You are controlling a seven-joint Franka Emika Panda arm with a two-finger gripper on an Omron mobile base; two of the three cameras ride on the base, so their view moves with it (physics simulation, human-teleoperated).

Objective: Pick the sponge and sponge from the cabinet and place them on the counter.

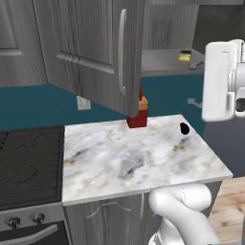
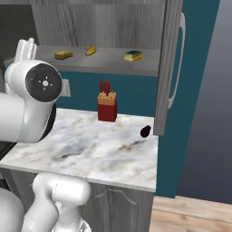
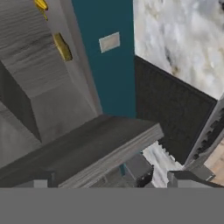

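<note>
The cabinet (image 2: 104, 27) stands open, and on its grey shelf (image 2: 108, 61) lie the tan-yellow sponge (image 2: 63, 55) at the left and the yellow sponge with the dark green top (image 2: 132, 55) at the right. From the left base view the green-topped sponge (image 1: 184, 56) shows behind the open door (image 1: 95, 48). In the rolled hand view the tan sponge (image 3: 62, 47) lies far off on the shelf. My gripper (image 3: 113, 183) is open and empty, well short of the shelf, with a door panel (image 3: 87, 148) just ahead of it. The marble counter (image 1: 139, 158) lies below.
A banana (image 2: 91, 50) lies between the two sponges. A red knife block (image 2: 107, 108) and a small dark fruit (image 2: 145, 131) stand at the back of the counter. The black stovetop (image 1: 28, 162) adjoins on the left. The right door (image 2: 170, 68) hangs open.
</note>
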